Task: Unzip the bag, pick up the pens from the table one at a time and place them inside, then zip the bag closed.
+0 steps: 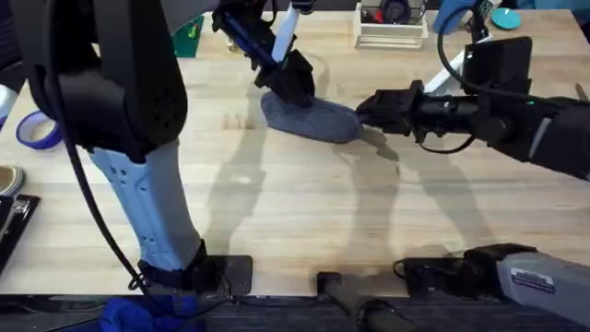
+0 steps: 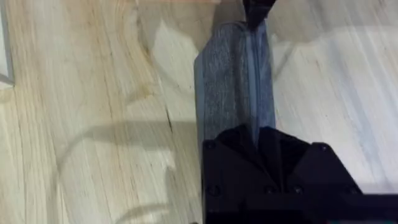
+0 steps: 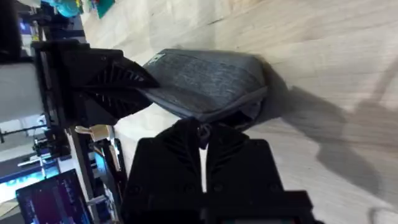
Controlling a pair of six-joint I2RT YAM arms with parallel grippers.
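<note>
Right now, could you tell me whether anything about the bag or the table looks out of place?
Nothing stands out. The bag is held intact above the table, with the left gripper at one end and the right gripper at the other. No spill or damage shows.

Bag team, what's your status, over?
Left pincer at one end of bag, right pincer at other. Bag held above table. Nothing in the way.

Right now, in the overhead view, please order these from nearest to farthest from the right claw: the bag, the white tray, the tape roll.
Measured from the right claw:
1. The bag, right at the claw's tip, mid-table.
2. The white tray, at the table's far edge, behind the claw.
3. The tape roll, far across at the left edge.
</note>
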